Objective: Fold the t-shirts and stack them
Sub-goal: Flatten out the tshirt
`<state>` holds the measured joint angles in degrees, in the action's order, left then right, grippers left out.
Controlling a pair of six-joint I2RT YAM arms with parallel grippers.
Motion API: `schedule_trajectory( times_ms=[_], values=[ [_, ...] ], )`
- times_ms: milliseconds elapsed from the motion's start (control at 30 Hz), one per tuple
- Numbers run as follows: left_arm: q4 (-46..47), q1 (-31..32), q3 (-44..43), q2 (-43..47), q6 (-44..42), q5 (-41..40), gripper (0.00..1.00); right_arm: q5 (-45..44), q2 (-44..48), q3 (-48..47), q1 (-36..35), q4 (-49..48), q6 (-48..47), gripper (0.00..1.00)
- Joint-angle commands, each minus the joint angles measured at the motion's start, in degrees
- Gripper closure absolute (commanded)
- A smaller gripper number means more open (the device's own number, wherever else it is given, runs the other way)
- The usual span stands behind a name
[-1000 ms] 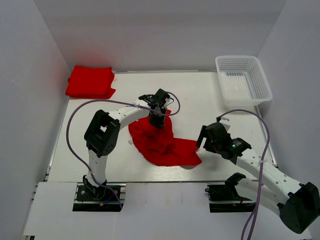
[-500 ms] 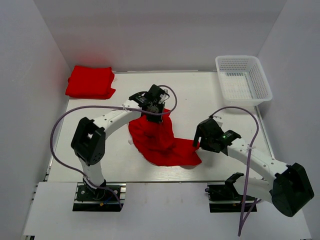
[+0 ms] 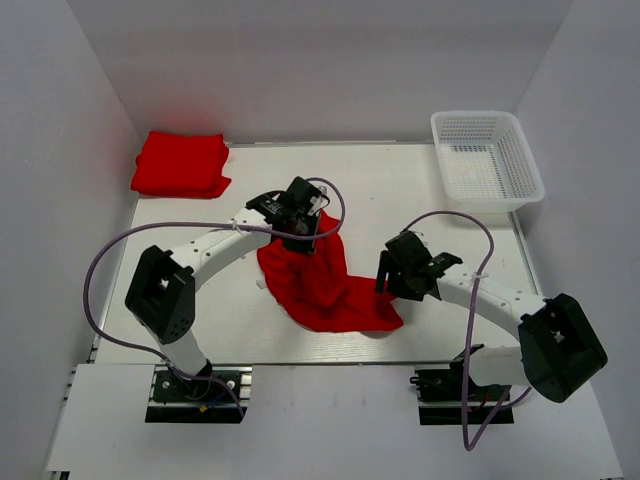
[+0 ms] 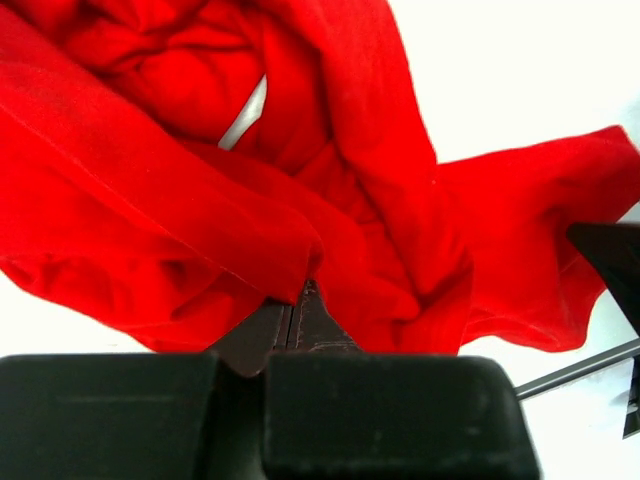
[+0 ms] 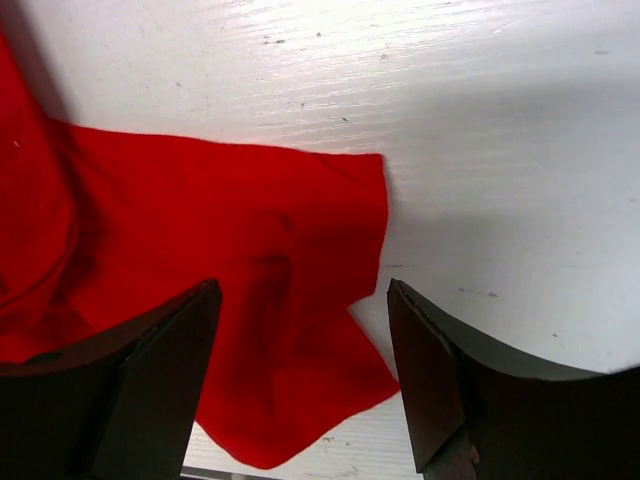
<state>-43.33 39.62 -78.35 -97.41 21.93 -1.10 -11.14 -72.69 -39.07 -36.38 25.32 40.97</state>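
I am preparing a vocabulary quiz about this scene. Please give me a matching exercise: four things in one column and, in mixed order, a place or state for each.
1. folded t-shirts
2. crumpled t-shirt
3. basket
4. right gripper

A. open, above a shirt edge
B. far right corner
C. far left corner
D. in the middle, pinched by the left gripper

Pairs: 1-C, 2-D, 3-B, 4-A

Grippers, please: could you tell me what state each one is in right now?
Left gripper: closed, pinching the crumpled t-shirt.
Right gripper: open above that t-shirt's corner, holding nothing.
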Motion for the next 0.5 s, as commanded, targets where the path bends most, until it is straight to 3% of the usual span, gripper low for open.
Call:
schedule_trajectory(
  times_ms=[0,233,367,400,467],
  values=[
    [-0.1,0.4,0.7,5.1,-0.3,-1.3,1.0,1.9,-2.1,-1.8,0.1,-4.0,-1.2,0.27],
    [-1.1,0.4,1.3,6.3,-0.3,-2.6,1.0,0.0,-5.7,-2.1,0.0,-5.1,-0.6,0.35],
    [0.1,0.4,3.1,8.5,-0.3,-3.2,1.0,-1.2,-7.2,-2.2,0.1,-5.4,-2.1,0.53],
    [0.1,0.4,3.1,9.2,-0.3,-3.2,1.0,-1.9,-7.6,-2.5,0.1,-5.4,-2.1,0.65],
    [1.3,-0.2,3.6,10.9,-0.3,-3.2,1.0,-2.2,-7.9,-3.0,0.3,-5.7,-2.8,0.76]
  ],
)
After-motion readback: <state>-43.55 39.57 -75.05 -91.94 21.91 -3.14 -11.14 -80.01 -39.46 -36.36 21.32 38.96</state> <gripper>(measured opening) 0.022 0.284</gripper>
